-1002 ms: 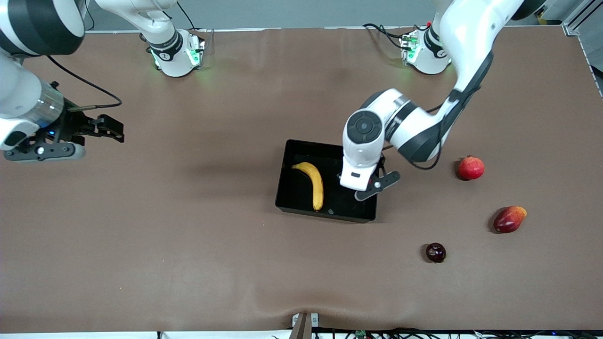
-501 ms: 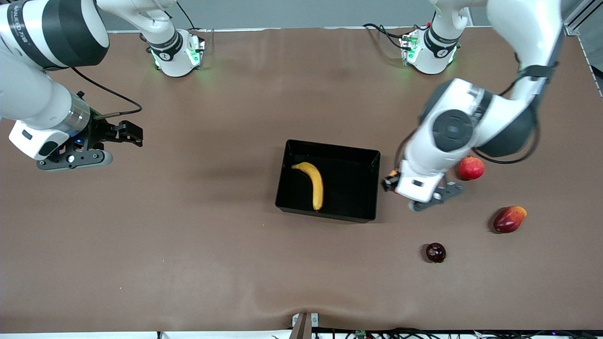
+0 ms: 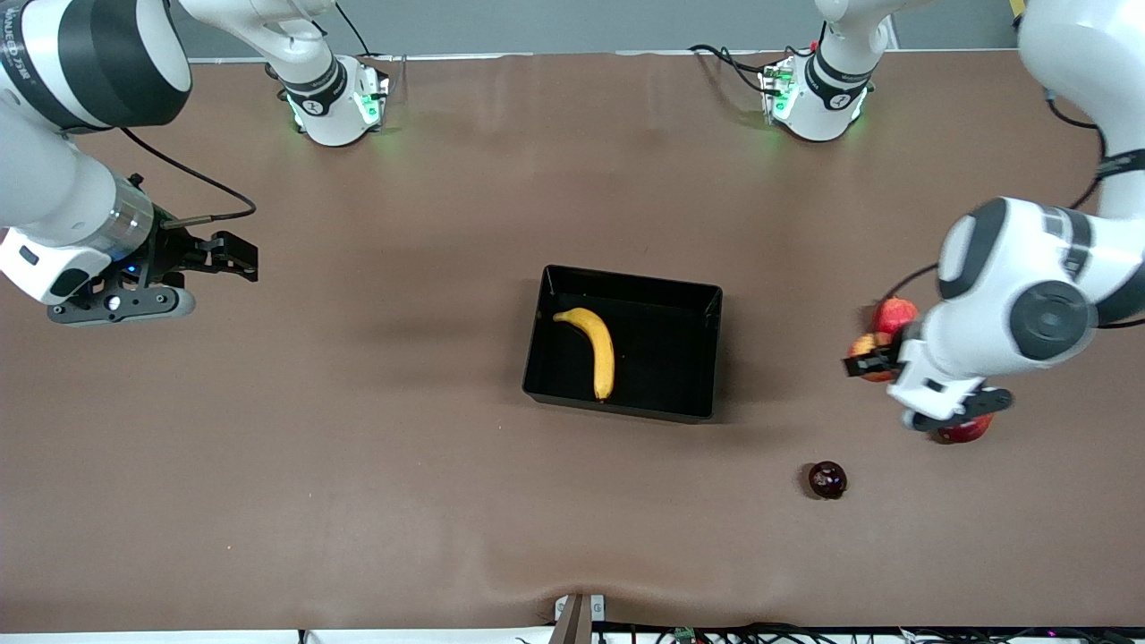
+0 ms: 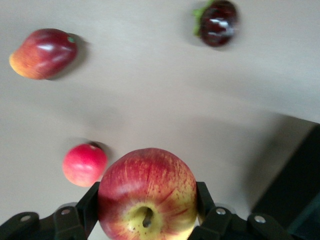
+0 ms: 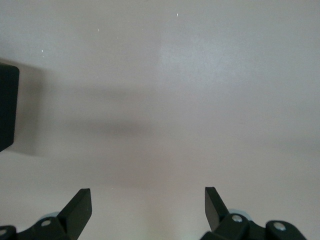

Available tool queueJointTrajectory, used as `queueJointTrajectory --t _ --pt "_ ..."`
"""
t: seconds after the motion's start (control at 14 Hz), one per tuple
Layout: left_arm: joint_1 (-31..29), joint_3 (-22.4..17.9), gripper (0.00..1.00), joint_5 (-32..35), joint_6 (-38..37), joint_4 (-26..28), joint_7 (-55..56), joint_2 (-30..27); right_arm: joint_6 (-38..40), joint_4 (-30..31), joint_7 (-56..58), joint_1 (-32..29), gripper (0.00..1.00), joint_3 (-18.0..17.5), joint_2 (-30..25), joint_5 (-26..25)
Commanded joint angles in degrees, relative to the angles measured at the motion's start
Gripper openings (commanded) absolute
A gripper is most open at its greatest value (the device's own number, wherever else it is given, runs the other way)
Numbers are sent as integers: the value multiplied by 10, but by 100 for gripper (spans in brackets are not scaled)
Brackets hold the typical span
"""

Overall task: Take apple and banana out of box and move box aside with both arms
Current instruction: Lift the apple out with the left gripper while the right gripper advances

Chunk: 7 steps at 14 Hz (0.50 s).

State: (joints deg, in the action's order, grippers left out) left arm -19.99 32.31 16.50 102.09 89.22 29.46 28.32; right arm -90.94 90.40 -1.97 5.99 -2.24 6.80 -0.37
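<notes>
The yellow banana (image 3: 597, 349) lies in the black tray (image 3: 626, 410) at mid-table. My left gripper (image 3: 864, 361) is shut on the red apple with yellow streaks (image 3: 866, 343) and holds it above the table beside the pomegranate, toward the left arm's end and away from the tray. In the left wrist view the apple (image 4: 147, 185) fills the jaws of the left gripper (image 4: 147, 212), stem end toward the camera. My right gripper (image 3: 234, 255) is open and empty over bare table at the right arm's end; the right wrist view shows it (image 5: 147, 207) with nothing between the fingers.
The plain red pomegranate (image 3: 895, 314) (image 4: 84, 164) lies beside the held apple. A red-and-yellow fruit (image 3: 964, 431) (image 4: 44, 53) is partly hidden by the left wrist. A dark plum (image 3: 827, 479) (image 4: 217, 22) lies nearer the front camera. A tray corner (image 5: 7, 107) shows in the right wrist view.
The left arm swung from over the tray toward its own end of the table, carrying the apple to beside the pomegranate. The right gripper shifted only a little.
</notes>
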Motion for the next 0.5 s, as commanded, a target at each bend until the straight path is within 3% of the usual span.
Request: queueJointTrajectory --t 0.0,0.43 --pt "-46 8 0 13 48 32 -43 6 1 -12 -8 -5 100 -4 14 -1" --pt "-103 8 0 83 174 128 -77 9 -5 -12 -8 -5 100 -4 18 2"
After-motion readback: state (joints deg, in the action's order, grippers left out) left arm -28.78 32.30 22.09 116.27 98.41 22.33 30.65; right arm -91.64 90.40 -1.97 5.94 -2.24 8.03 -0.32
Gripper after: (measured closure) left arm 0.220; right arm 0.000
